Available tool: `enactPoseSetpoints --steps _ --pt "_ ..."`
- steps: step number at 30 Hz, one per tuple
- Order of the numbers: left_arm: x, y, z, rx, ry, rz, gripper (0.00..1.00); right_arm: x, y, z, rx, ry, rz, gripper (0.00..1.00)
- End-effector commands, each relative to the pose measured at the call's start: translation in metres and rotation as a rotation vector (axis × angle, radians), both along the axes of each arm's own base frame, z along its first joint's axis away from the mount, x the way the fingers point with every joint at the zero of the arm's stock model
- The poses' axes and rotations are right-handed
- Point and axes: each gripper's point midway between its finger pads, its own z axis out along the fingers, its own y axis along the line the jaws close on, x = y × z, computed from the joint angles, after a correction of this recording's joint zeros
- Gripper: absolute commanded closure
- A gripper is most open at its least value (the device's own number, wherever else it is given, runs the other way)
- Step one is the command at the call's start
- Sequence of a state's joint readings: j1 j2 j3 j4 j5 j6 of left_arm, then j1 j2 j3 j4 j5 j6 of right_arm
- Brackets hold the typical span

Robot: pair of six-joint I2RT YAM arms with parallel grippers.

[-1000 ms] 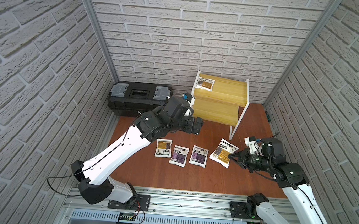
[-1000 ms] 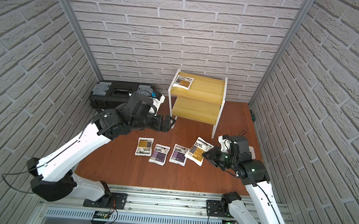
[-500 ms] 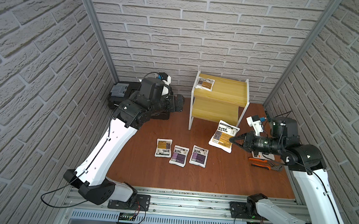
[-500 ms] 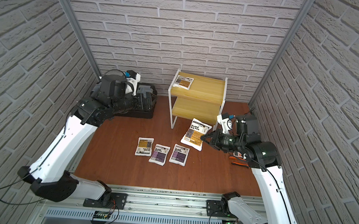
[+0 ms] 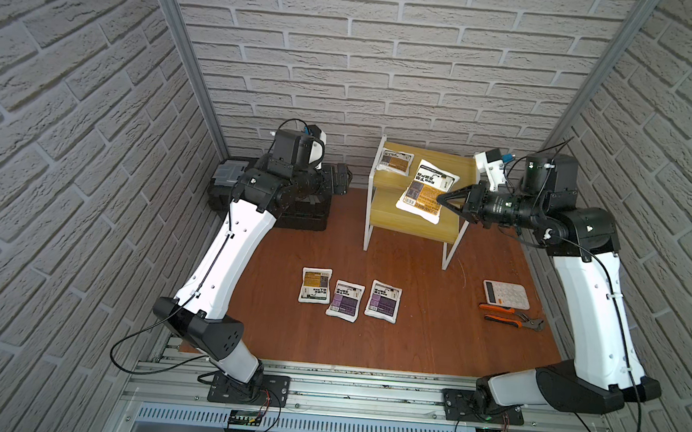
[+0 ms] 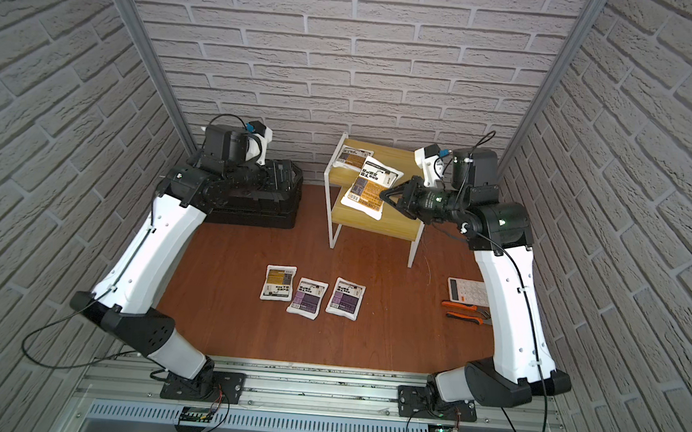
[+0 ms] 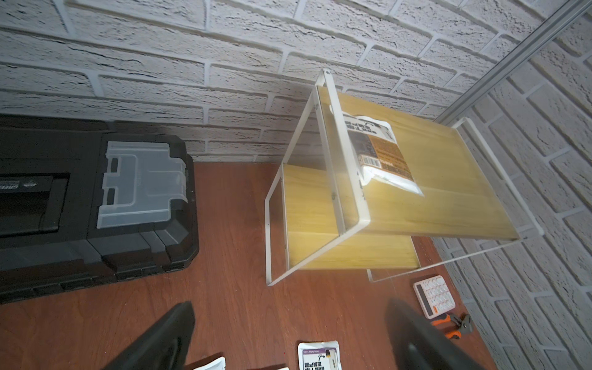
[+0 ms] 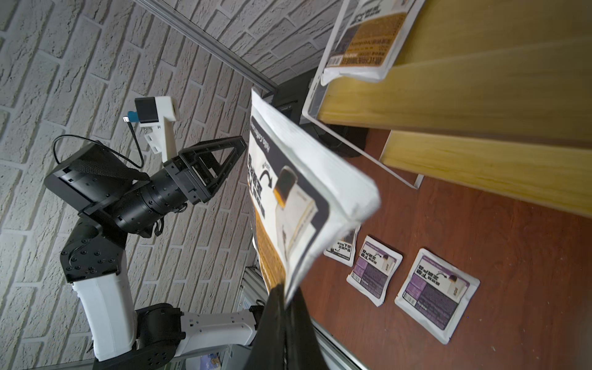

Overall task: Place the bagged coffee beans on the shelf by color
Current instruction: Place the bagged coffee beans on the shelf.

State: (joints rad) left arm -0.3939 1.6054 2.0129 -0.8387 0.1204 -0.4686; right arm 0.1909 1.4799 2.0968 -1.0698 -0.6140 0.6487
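Pale brick-pattern walls close in a red-brown wooden table [image 5: 431, 348]. The right gripper [image 5: 441, 199] pinches one edge of the held pouch [image 5: 423, 189], which has a yellow label. In the right wrist view its fingertips [image 8: 275, 320] are a dark blur, cut off by the frame. There the held pouch [image 8: 288, 192] hangs tilted in the air, clear of the shelf [image 8: 480, 96]. In both top views it overlaps the step between the shelf's [image 5: 414, 226] two boards, so contact cannot be judged there.

The left gripper [image 7: 290, 307] has its fingers [image 7: 166, 336] spread with nothing between them, as the left wrist view shows. In a top view the left gripper [image 5: 340, 179] merges with the black toolbox [image 5: 302, 214] beneath it.

The shelved pouch [image 5: 396, 162], also yellow, lies on the top board beside the white rail. Well apart from the shelf, a row lies on the table: the yellow table pouch [image 5: 315, 286], the middle purple pouch [image 5: 345, 298] and the end purple pouch [image 5: 384, 301]. The left wrist view cuts these off.

A calculator [image 5: 505, 295] and orange-handled pliers [image 5: 510, 314] lie near the right arm, which hides part of both in a top view.

The labels show bold characters, an arrow and a barcode, none legible. White lettering on the toolbox lid is cut off.
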Motion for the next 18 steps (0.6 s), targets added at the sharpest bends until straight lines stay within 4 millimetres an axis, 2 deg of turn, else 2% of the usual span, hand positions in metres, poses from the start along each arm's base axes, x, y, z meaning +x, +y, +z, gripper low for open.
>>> enactPoseSetpoints --steps 1,8,18 --pt "0.008 -0.001 0.019 -0.022 -0.062 -0.023 0.01 0.018 -0.008 0.006 -0.029 -0.038 -0.031 0.98" --pt "0.021 -0.003 0.012 -0.001 -0.051 -0.039 0.02 0.057 -0.033 -0.004 -0.028 -0.017 -0.116 0.98" --pt "0.033 -0.009 0.004 0.027 -0.036 -0.065 0.01 0.087 -0.052 -0.016 -0.027 -0.002 -0.166 0.98"
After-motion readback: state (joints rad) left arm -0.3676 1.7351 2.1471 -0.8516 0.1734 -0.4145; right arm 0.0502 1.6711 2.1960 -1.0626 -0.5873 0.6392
